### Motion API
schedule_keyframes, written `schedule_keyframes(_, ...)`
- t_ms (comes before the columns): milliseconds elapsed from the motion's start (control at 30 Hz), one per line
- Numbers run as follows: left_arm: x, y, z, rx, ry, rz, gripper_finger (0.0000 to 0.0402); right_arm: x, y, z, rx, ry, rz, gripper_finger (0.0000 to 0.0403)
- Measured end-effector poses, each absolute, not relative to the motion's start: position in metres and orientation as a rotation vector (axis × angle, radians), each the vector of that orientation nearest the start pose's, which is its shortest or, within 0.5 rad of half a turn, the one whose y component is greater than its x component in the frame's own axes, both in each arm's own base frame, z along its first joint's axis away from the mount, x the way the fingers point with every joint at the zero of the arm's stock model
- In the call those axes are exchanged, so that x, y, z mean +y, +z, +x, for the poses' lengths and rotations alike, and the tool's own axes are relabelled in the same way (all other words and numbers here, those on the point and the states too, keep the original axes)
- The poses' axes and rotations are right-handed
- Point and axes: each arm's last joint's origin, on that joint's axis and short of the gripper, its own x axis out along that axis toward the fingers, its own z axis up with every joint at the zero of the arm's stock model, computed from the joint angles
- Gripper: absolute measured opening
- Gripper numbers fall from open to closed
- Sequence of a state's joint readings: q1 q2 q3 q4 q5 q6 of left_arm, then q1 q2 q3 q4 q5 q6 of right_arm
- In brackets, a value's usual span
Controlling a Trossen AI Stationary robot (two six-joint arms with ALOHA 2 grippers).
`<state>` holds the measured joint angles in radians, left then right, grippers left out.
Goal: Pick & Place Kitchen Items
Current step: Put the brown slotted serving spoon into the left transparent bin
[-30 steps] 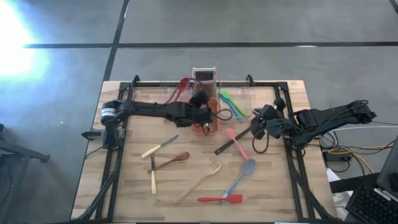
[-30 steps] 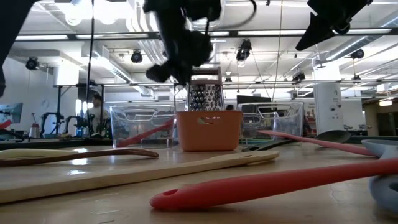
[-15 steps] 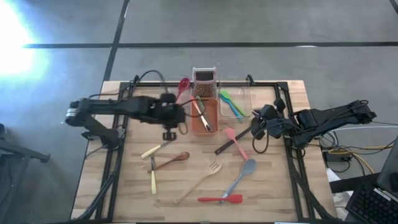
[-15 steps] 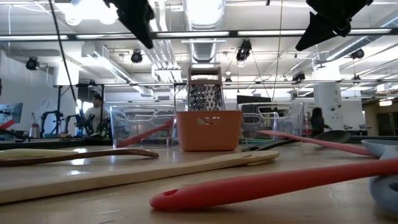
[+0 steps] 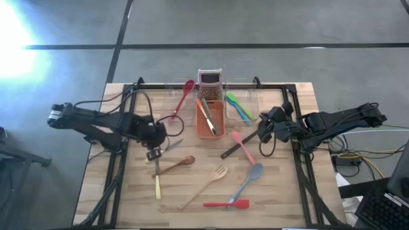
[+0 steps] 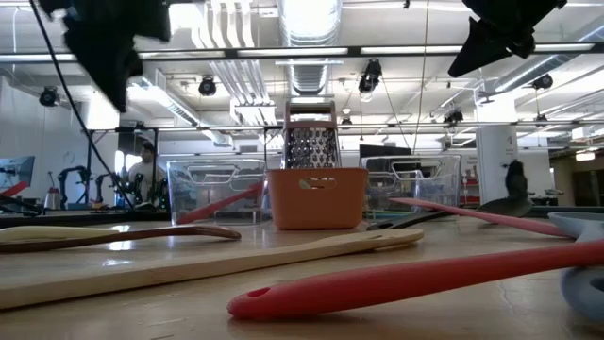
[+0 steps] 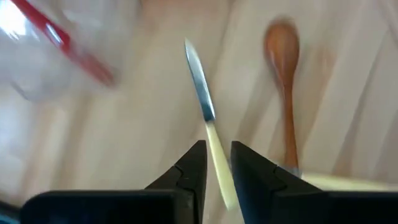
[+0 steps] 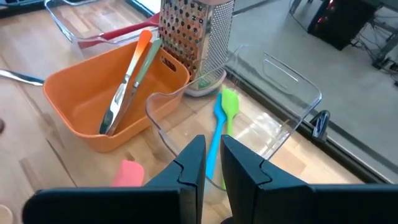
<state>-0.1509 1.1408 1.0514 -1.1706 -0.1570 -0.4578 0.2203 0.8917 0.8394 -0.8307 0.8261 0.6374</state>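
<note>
Kitchen items lie spread on the wooden table. A yellow-handled knife point(image 5: 165, 150) lies flat at the left, with a brown wooden spoon point(image 5: 177, 165) and a second knife point(image 5: 157, 183) near it. My left gripper point(image 5: 153, 153) hovers above the first knife point(image 7: 200, 93), pointing steeply down, fingers nearly together and holding nothing. My right gripper point(image 5: 262, 131) waits at the right, above the table, shut and empty point(image 8: 212, 146). A pink spatula point(image 5: 242, 146), a wooden fork point(image 5: 206, 187), a grey-blue spoon point(image 5: 248, 179) and a red spatula point(image 5: 227, 204) lie flat nearer the front.
An orange tub point(image 5: 203, 132) at the back middle holds two knives. A box grater point(image 5: 209, 81) stands behind it. Clear tubs flank it: one holds a red spoon point(image 5: 184, 96), the other green and blue spatulas point(image 5: 238, 107). A black handle point(image 5: 230, 152) lies under the pink spatula.
My left gripper has swung from above the orange tub toward the table's left and near side, rolling its wrist, and now hangs over the yellow-handled knife. The knives in the tub have come into sight.
</note>
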Motion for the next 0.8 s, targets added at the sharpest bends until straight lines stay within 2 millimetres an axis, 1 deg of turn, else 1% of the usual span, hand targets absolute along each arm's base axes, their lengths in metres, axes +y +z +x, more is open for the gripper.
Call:
schedule_keyframes(200,-0.023,0.252,0.166,1.391,0.328,-0.273,0.0091,0.014,0.288,0.158,0.533,-0.791,0.190,0.0043)
schedule_keyframes(367,-0.021,0.232,0.158,1.463,0.375,-0.278,0.0104,0.014,0.289,0.158,0.528,-0.795,0.199,0.0043)
schedule_keyframes(467,-0.021,0.227,0.156,1.480,0.396,-0.282,0.0120,0.014,0.289,0.158,0.519,-0.799,0.216,0.0043)
schedule_keyframes(600,-0.021,0.224,0.155,1.479,0.422,-0.298,0.0152,0.014,0.288,0.159,0.518,-0.785,0.269,0.0043)
schedule_keyframes(700,-0.021,0.222,0.156,1.469,0.435,-0.300,0.0180,0.017,0.288,0.162,0.551,-0.712,0.293,0.0043)
schedule_keyframes(800,-0.020,0.222,0.158,1.444,0.437,-0.289,0.0205,0.023,0.288,0.170,0.568,-0.607,0.279,0.0043)
